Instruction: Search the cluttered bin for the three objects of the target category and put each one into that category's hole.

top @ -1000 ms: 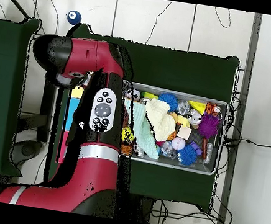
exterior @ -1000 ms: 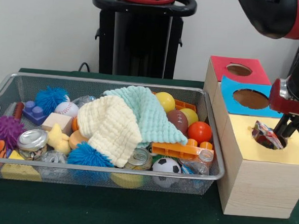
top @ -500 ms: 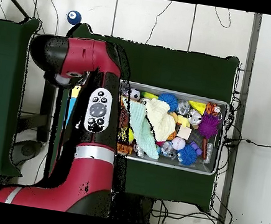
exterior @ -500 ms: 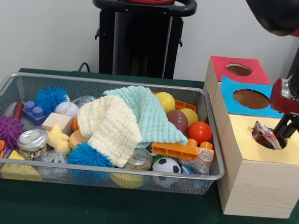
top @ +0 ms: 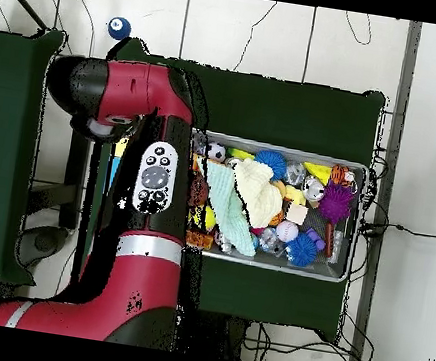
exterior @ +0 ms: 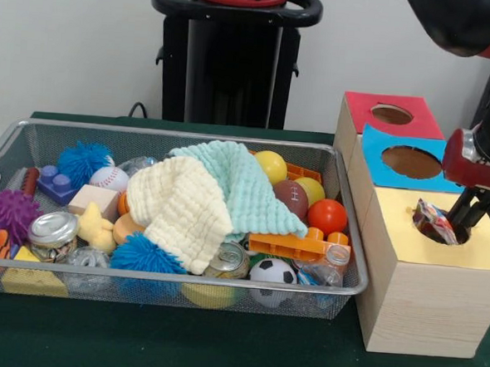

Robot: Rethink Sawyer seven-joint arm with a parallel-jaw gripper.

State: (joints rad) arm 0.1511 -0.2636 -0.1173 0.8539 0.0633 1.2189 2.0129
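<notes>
A colourfully patterned piece of fabric stands crumpled in the round hole of the yellow-topped wooden box, partly above the rim. My gripper reaches down into the same hole, right beside the fabric. Whether it grips the fabric does not show. The wire mesh bin is to the left, full of toys. No other patterned fabric shows in it. In the overhead view the arm covers the boxes and the gripper, and the bin lies to its right.
A mint waffle cloth and a cream waffle cloth lie piled on the bin's middle over balls, cans and blocks. The blue-topped hole and red-topped hole stand behind the yellow box. The black pedestal is behind the bin.
The arm has shifted slightly to the right in the front view. The patterned fabric stays in the yellow hole, almost unmoved.
</notes>
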